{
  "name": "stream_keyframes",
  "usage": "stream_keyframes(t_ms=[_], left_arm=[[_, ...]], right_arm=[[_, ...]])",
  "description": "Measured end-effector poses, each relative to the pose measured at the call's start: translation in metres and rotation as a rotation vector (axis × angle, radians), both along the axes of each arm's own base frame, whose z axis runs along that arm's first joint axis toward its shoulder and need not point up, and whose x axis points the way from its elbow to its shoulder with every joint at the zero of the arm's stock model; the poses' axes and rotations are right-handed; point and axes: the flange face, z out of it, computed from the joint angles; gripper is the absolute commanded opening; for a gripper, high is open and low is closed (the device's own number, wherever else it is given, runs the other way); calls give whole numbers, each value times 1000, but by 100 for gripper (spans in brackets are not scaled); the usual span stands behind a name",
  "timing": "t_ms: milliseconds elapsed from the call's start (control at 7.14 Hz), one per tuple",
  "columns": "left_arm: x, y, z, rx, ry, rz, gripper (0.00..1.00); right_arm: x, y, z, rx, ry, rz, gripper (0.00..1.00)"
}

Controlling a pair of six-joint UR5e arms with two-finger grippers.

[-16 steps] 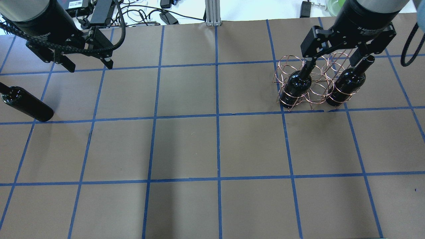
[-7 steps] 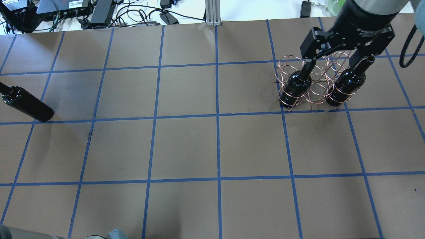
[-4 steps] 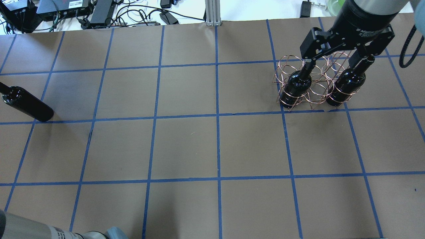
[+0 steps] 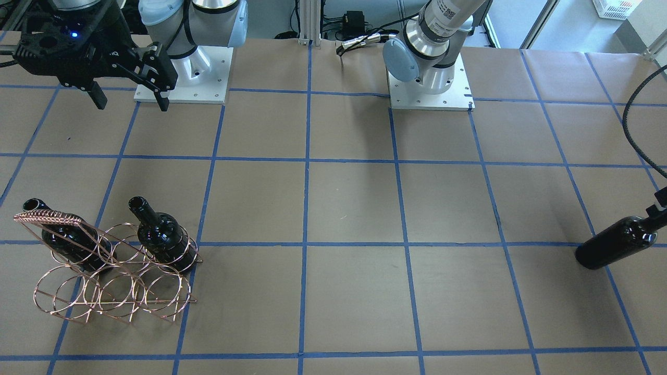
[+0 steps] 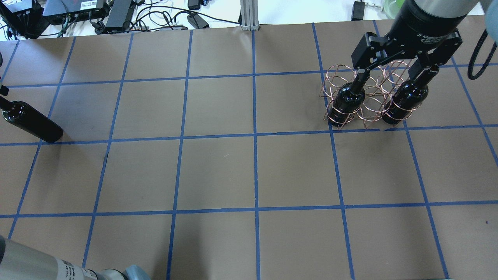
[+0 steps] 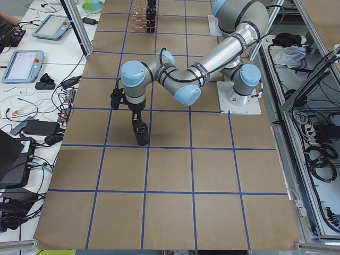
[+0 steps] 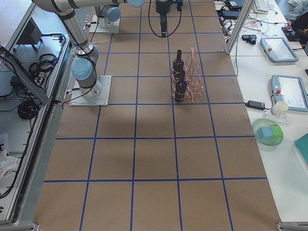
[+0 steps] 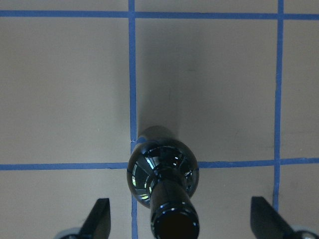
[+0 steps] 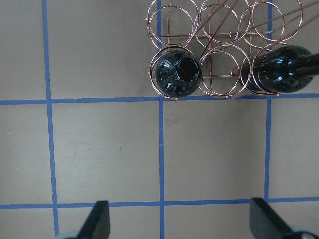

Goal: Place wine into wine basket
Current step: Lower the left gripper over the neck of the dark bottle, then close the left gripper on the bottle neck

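Left gripper (image 8: 180,220) spread wide, gripping nothing, wine (image 8: 163,172) upright directly beneath, neck between the fingers and clear of both, right gripper (image 9: 179,219) equally wide and empty, wine basket (image 4: 111,284) ahead and below, two bottles (image 9: 177,74) inside.

place: robotics lab | signs: two robot arms (image 6: 218,53) bolted to the bench (image 4: 260,130), blue tape grid (image 4: 306,208) on brown paper (image 4: 354,208) | side desks (image 7: 284,166): teach pendants (image 7: 276,48), cables (image 5: 155,17), aluminium posts (image 5: 249,13)
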Motion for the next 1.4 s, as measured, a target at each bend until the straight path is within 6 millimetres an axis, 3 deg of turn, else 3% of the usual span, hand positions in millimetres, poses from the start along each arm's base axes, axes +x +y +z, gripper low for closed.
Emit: stream_keyframes(t_ms=[140, 560, 1260, 1400], left_arm=[[1, -1, -9, 7, 4, -3, 85], [0, 1, -26, 35, 19, -7, 79], [3, 0, -26, 21, -15, -11, 73], [3, -1, -25, 14, -21, -12, 60]], right_arm=[[0, 0, 0, 0, 0, 0, 100], [0, 0, 0, 0, 0, 0, 100], [0, 0, 0, 1, 0, 0, 100], [0, 0, 0, 0, 0, 0, 100]])
